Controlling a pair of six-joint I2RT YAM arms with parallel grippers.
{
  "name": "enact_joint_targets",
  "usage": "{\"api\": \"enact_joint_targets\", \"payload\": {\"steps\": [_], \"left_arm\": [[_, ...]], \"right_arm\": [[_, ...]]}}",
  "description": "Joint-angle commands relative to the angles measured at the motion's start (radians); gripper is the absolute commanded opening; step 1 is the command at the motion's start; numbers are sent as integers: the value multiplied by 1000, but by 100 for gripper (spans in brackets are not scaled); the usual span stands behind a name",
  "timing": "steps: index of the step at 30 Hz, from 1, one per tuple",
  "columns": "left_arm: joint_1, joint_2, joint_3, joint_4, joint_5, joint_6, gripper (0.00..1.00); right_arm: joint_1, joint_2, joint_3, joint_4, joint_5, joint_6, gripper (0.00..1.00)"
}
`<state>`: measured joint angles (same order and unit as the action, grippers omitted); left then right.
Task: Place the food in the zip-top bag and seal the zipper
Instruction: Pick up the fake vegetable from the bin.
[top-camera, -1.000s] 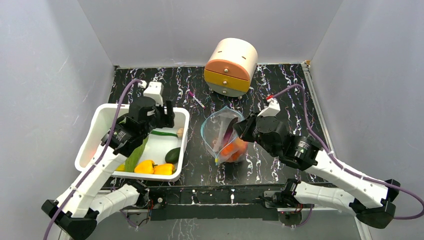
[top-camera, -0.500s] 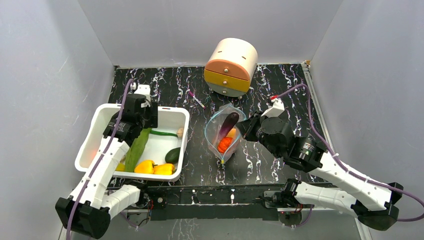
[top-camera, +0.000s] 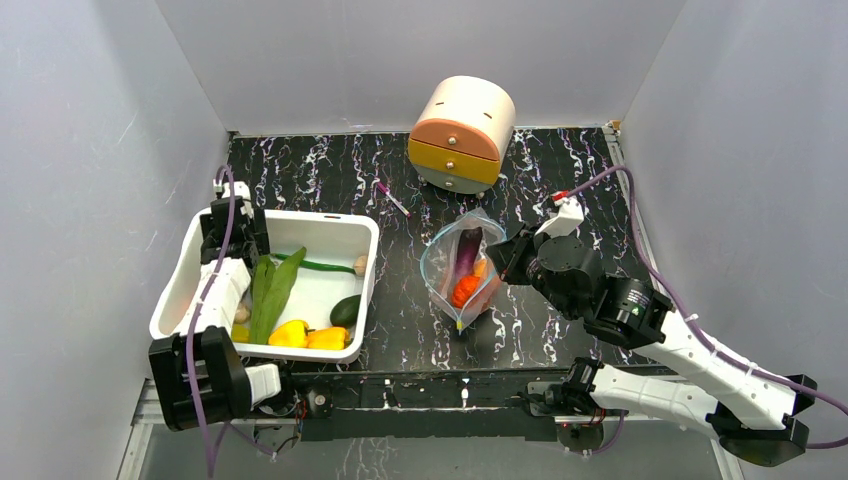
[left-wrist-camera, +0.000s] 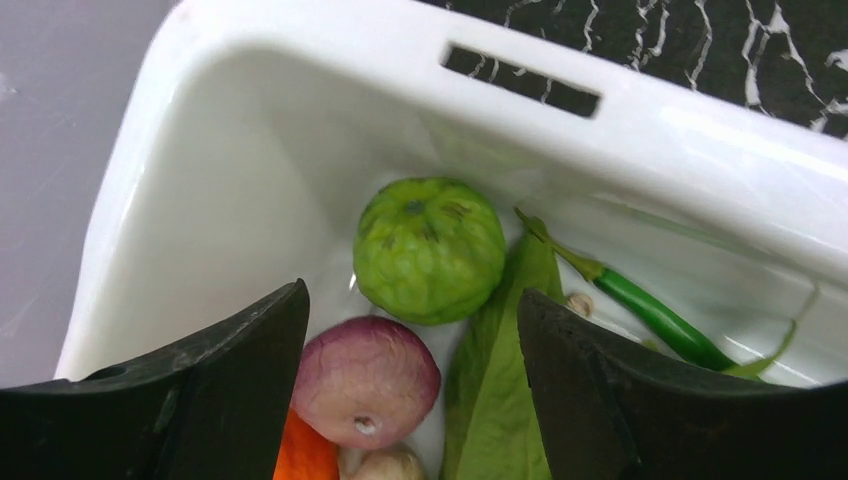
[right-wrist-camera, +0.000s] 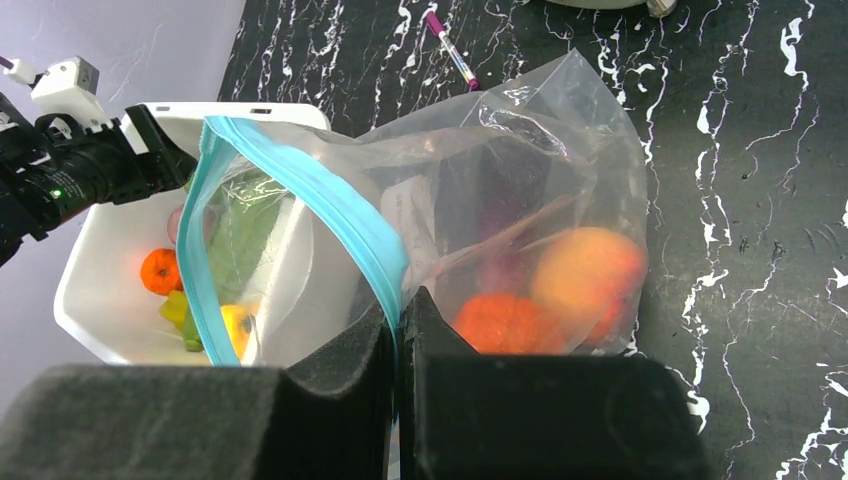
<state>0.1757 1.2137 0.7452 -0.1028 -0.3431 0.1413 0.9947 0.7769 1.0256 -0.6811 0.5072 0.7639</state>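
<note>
The tub (top-camera: 372, 262) sits at the left of the table (top-camera: 570, 190), with the zip-top bag (top-camera: 440, 265) to its right, near the middle. A drawer unit (top-camera: 460, 135) stands at the far edge, and a pen (top-camera: 392, 198) lies between it and the tub. In the tub a long leaf (top-camera: 272, 295) runs near to far. Two bell peppers (top-camera: 308, 336) lie against the near wall and a chili (top-camera: 325, 267) lies to the leaf's right. In the far-left corner an onion (left-wrist-camera: 365, 380) lies just near of a custard apple (left-wrist-camera: 430, 250) (touching, it seems). In the bag an eggplant (top-camera: 466, 250) lies far of a peach (right-wrist-camera: 588, 275).
</note>
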Motion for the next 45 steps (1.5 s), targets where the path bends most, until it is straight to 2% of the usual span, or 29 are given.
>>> {"api": "enact_joint_targets", "payload": {"steps": [1, 9, 21, 29, 32, 36, 42, 45], "left_arm": [[46, 32, -28, 121, 17, 11, 76], [61, 90, -70, 197, 11, 29, 80], [76, 175, -56, 209, 25, 17, 82], [94, 216, -35, 204, 85, -3, 81], [97, 226, -33, 201, 96, -6, 77], [97, 220, -26, 191, 106, 4, 68], [98, 168, -25, 164, 130, 12, 56], [97, 124, -28, 154, 128, 7, 54]], "right_arm": [[4, -13, 57, 42, 35, 1, 0], [4, 26, 135, 11, 43, -32, 0], [4, 13, 120, 8, 37, 20, 0], [4, 13, 129, 5, 50, 25, 0], [3, 8, 123, 6, 55, 25, 0], [4, 2, 112, 11, 57, 26, 0], [3, 5, 108, 18, 56, 24, 0], [3, 7, 106, 18, 53, 22, 0]]}}
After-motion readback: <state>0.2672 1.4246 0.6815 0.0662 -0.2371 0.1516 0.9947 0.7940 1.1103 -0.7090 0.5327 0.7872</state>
